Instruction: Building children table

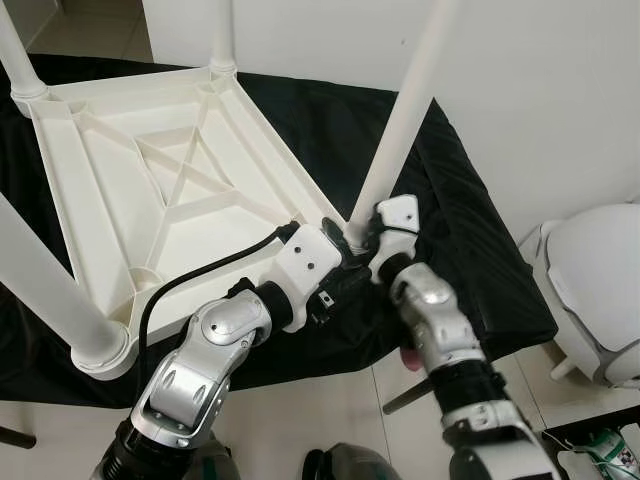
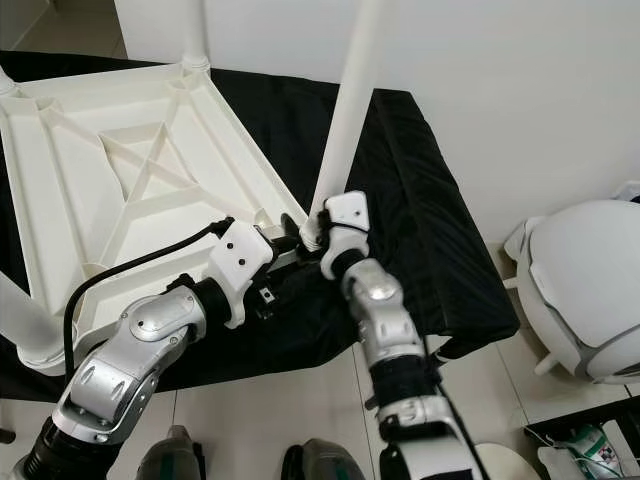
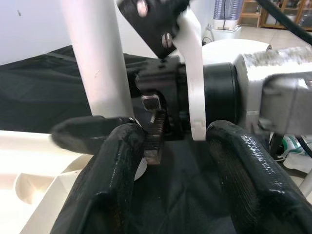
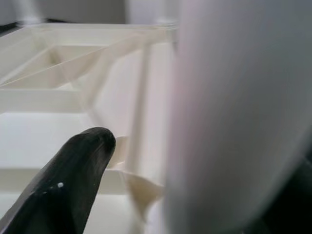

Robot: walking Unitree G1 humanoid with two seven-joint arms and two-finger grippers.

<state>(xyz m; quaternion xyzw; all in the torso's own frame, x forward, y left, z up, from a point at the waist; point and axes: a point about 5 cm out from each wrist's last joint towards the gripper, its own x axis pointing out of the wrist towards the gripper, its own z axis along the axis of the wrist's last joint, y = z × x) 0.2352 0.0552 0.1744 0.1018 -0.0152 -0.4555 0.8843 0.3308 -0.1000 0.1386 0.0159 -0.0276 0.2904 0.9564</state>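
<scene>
The white plastic table (image 1: 110,190) lies upside down on a black cloth, with legs standing up from its corners. The leg (image 1: 400,120) at the near right corner rises at a slant. My right gripper (image 1: 358,238) is open around the base of this leg; the right wrist view has one black finger (image 4: 68,180) beside the leg (image 4: 239,112). My left gripper (image 1: 335,262) sits just left of that corner, open, its fingers (image 3: 112,170) pointing at the leg (image 3: 97,63) and the right wrist behind it.
Another thick leg (image 1: 40,280) stands at the near left corner, two more at the far corners. The black cloth (image 1: 480,270) ends close to my right arm, above tiled floor. A white rounded chair (image 1: 600,290) stands on the floor at the right. A white wall is behind.
</scene>
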